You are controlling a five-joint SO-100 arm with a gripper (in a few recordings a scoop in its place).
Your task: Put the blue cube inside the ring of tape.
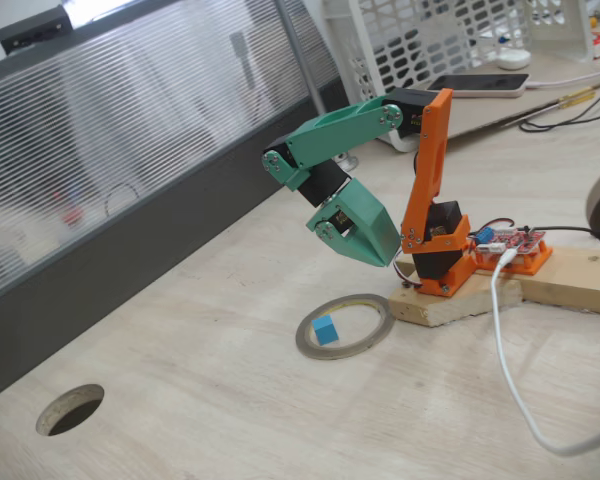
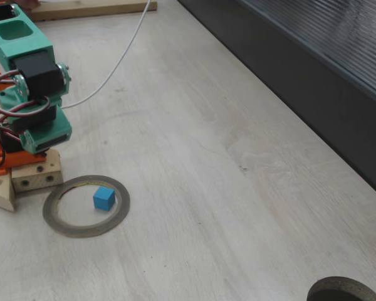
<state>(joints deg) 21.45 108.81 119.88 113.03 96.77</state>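
Observation:
The small sky-blue cube (image 1: 324,329) (image 2: 104,198) rests on the table inside the thin grey-olive ring of tape (image 1: 380,314) (image 2: 81,229), nearer one side of the ring than its middle. The green gripper (image 1: 390,255) (image 2: 49,139) is folded back against the orange arm base, above and beside the ring. Its jaws look closed together with nothing between them, and it is well clear of the cube.
The arm's base sits on pale wooden blocks (image 1: 450,303) (image 2: 31,179) right next to the ring. A white cable (image 1: 510,370) trails across the table. A dark round hole (image 1: 70,409) (image 2: 344,291) is cut through the tabletop. A dark wall panel (image 1: 130,270) borders the table.

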